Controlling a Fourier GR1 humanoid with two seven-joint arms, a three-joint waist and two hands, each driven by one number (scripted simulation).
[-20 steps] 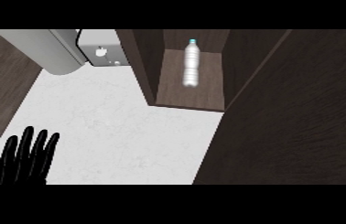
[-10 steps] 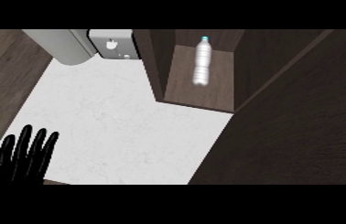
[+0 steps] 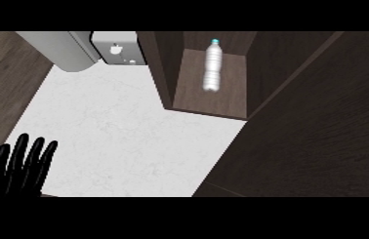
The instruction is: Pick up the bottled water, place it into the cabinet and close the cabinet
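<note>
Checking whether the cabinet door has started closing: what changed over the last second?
Little. The bottled water, the cabinet and the grey appliance all show slightly further right together, which looks like the view shifting. Nothing was grasped or released. The water stays in the open cabinet, untouched; the left hand rests open at the lower left edge as before.

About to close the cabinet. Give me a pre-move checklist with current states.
1. Stowed: bottled water inside the cabinet, ok.
2. Clearance: bottled water back from the front edge of the shelf, ok.
3. Closed: cabinet front is open, not ok.
4. Free: left hand at lower left, fingers straight, holding nothing, ok.
5. Ready: right hand out of view, cannot tell.
</note>
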